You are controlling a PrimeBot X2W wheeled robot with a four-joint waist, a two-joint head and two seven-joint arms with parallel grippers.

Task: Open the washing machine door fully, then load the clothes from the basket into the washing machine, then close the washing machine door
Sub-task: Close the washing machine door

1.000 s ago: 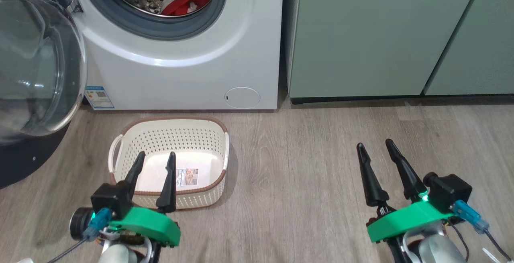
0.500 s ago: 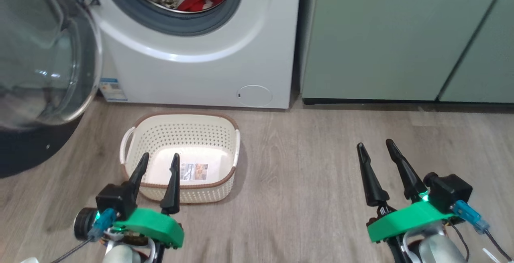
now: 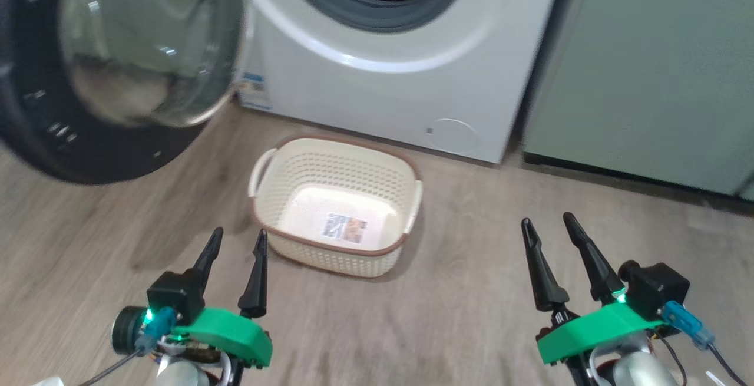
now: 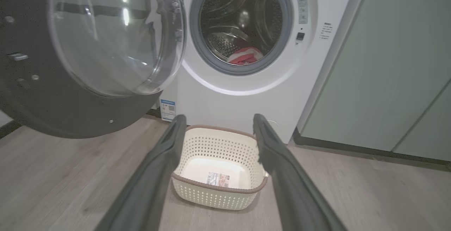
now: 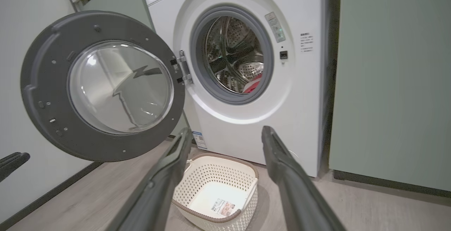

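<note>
The loading step looks finished: the basket (image 3: 336, 165) stands on the wood floor (image 3: 471, 268) just in front of the washing machine (image 3: 400, 97), holding nothing but the label on its bottom, and the clothes (image 4: 245, 56) lie as a red and white heap low inside the steel drum. The washing machine door (image 5: 105, 86) hangs wide open, swung out to the left of the opening on its hinge, its glass bowl bulging toward the room. Both grippers hover low on the near side of the basket, the left gripper (image 3: 240, 231) by its near left corner and the right gripper (image 3: 545, 218) well off to the right over bare floor; each has its fingers spread apart and grasps nothing. What remains, as I judge it, is closing the door. That calls for bringing a gripper, most likely the left, round behind the black rim and pushing it rightward in an arc until it meets the grey gasket and latches, without catching the basket
</note>
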